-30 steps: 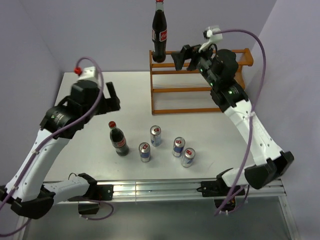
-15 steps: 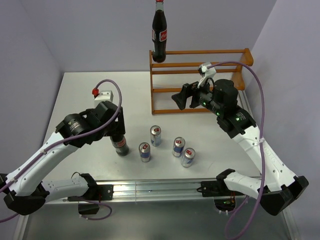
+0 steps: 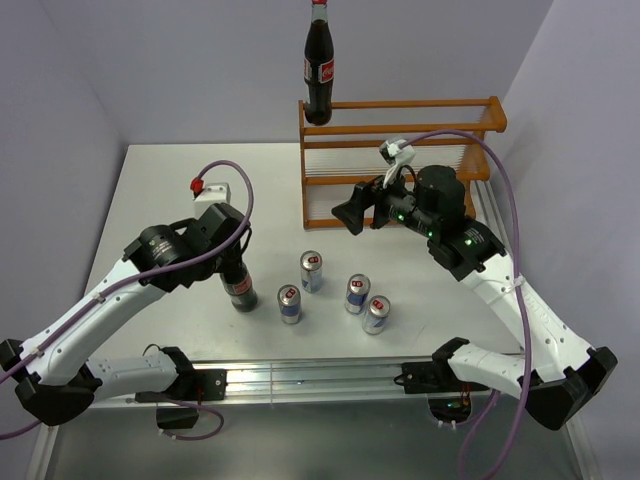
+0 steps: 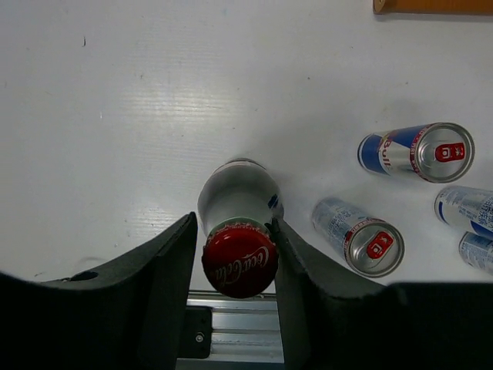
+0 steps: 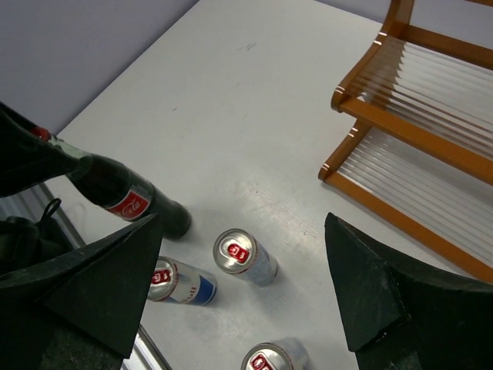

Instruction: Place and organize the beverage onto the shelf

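Flanking the cap [image 4: 239, 260] of the cola bottle [image 4: 239, 202] with the left gripper [image 4: 231, 231] — grip impossible to confirm; hanging the right gripper [image 5: 243, 227] splayed wide above the table [image 5: 231, 92].

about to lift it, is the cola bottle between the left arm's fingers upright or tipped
Upright: the cola bottle stands on the table, red cap pointing up between the fingers.

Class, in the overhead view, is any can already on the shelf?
No, all four cans stand on the table, in front of the shelf.
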### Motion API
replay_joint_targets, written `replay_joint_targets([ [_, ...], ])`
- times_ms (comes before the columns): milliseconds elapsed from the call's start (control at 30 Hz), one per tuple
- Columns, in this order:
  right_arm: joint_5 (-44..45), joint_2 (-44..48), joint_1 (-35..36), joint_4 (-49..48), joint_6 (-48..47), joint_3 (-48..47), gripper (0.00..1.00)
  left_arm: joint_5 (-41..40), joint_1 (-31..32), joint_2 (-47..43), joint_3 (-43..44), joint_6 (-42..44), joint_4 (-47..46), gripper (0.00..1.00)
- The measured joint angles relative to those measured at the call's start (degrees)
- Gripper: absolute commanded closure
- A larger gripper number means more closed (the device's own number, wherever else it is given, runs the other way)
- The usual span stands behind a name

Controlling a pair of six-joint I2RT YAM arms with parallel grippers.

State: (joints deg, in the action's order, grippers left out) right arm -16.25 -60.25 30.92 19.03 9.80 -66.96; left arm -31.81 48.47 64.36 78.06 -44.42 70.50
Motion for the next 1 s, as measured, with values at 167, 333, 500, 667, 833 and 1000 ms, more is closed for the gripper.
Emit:
replay_joint_targets([
  [167,-1.7,-0.3,1.9,-0.2,0.0,0.0,0.08,-0.9,0.0,0.2,0.0,0.5,-0.5,0.43],
  [333,-2.7,-0.8,3.6,-0.2,-0.1,0.0,0.08,-1.8,0.0,0.5,0.0,1.4,-1.7,0.51],
  [500,-2.9,-1.1,4.5,-0.2,-0.2,0.0,0.08,-2.3,0.0,0.6,0.0,1.6,-3.0,0.7],
  [667,-3.2,-1.1,5.8,-1.3,-0.2,0.3,0.08,-2.3,0.0,0.6,0.0,1.9,-3.2,1.0],
  [833,-3.4,-3.2,9.0,-4.6,-0.3,1.8,0.05,-2.4,0.0,1.7,1.6,2.1,-1.7,1.0],
  [1000,-3.9,-7.0,15.6,-8.9,-2.1,4.0,0.0,-3.0,0.0,4.2,7.2,4.3,1.6,1.0],
])
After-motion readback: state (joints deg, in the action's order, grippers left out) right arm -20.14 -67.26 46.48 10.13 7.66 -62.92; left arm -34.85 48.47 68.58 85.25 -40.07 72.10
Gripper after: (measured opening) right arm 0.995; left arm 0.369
